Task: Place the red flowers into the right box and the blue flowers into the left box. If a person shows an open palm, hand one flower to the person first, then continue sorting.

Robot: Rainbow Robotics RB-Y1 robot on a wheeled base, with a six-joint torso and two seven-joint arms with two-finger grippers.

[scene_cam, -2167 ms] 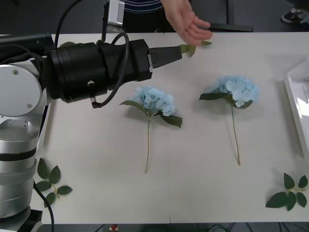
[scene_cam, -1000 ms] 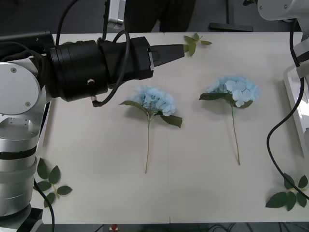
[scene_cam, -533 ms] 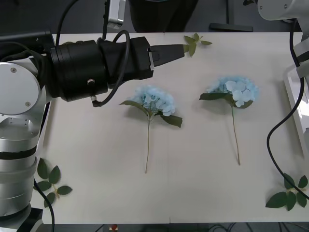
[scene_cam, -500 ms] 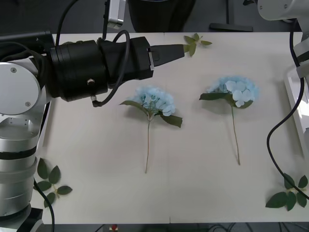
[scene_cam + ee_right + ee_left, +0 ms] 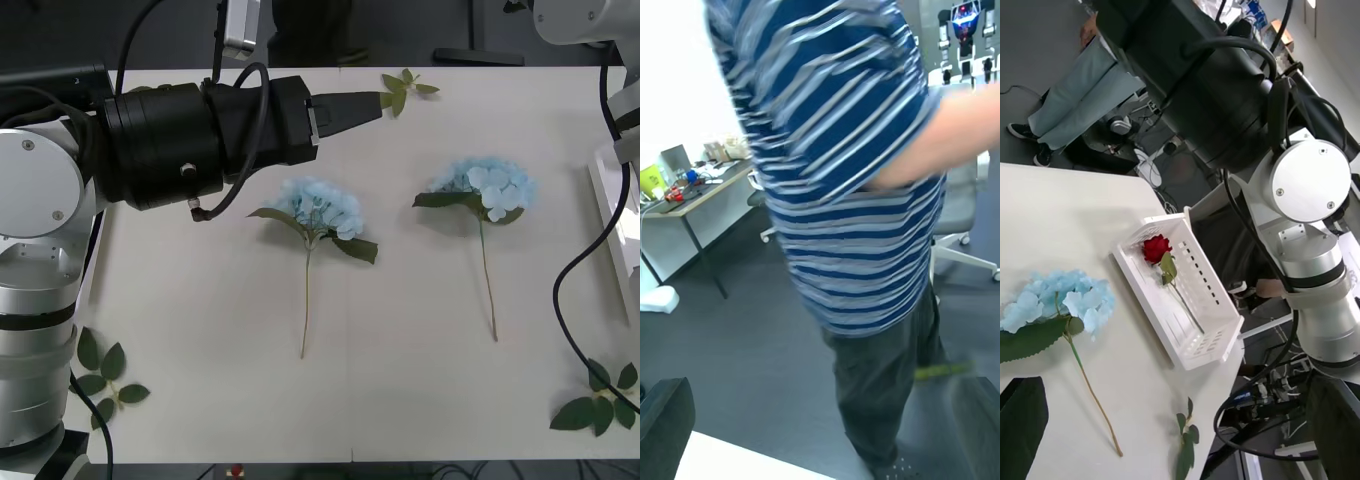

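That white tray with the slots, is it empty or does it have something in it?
Not empty. The white tray holds one red rose, its head near one end and its stem lying along the slotted floor.

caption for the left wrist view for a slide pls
Left wrist view: a red rose lies in the white slotted tray, a blue hydrangea beside it on the table.

We record a robotics lab or office: dark carpet floor (image 5: 737, 360), a wheeled office chair (image 5: 964, 225), a cluttered desk (image 5: 696, 191) by a bright window, cables (image 5: 1247, 420) beside the white worktop (image 5: 400, 390).
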